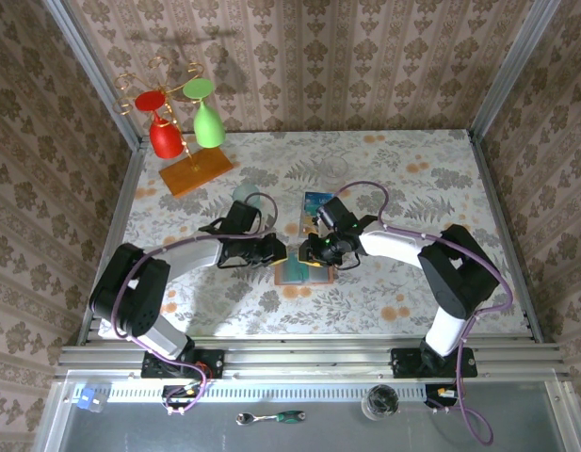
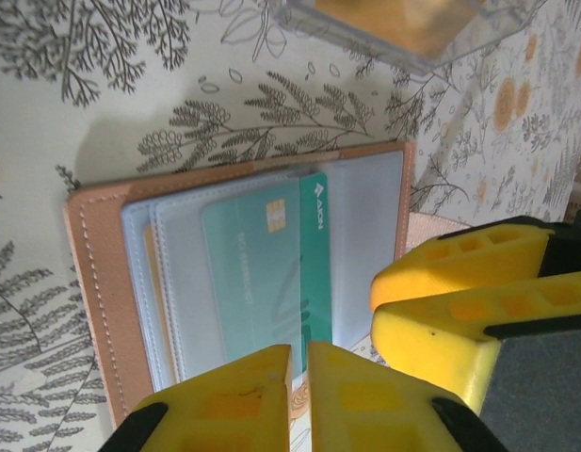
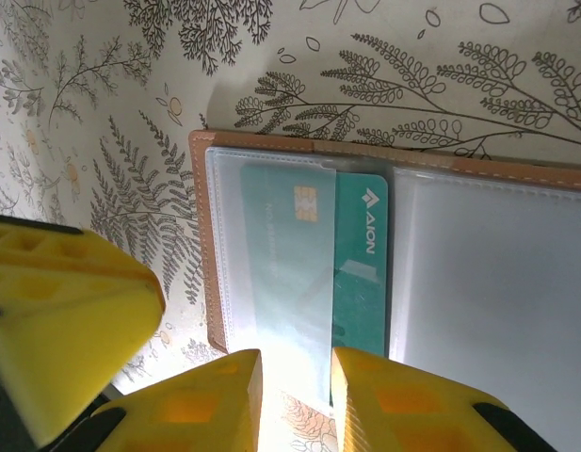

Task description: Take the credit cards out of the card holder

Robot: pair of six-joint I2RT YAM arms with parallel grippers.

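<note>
Left gripper (image 2: pixel 299 356): bottom centre of the left wrist view. Its fingers are almost together at the near edge of the card holder (image 2: pixel 92 282). I cannot tell whether they pinch a sleeve or only press it.
Right gripper (image 3: pixel 295 363): bottom centre of the right wrist view. A narrow gap straddles the near end of the teal card (image 3: pixel 361 254), and no firm hold is evident.
Card holder, place: open and flat on the floral table (image 1: pixel 412 179), at the centre of the top view, partly under both sets of fingertips.
Teal card: 1 seen, standing partly out of its clear pocket (image 3: pixel 271 273). The logo strip is bare and the chip end lies under plastic.
Step in hand: judged to be the drawing of card 1, with the holder steadied.
Next move calls for: closing on the bare strip and pulling straight out through the pocket mouth while the holder stays flat. The sleeve may lift with the card.
Clear box (image 2: pixel 403 28): top right of the left wrist view, beyond the holder and cut off by the frame. Its tan contents are blurred.
Rack (image 1: pixel 196 174): upper left of the top view, well apart, with 1 red and 1 green glass hanging.
Hard to make out: how many further cards there are. A tan edge behind the left sleeves is too thin to identify, and the holder's near edge is hidden by fingers.
</note>
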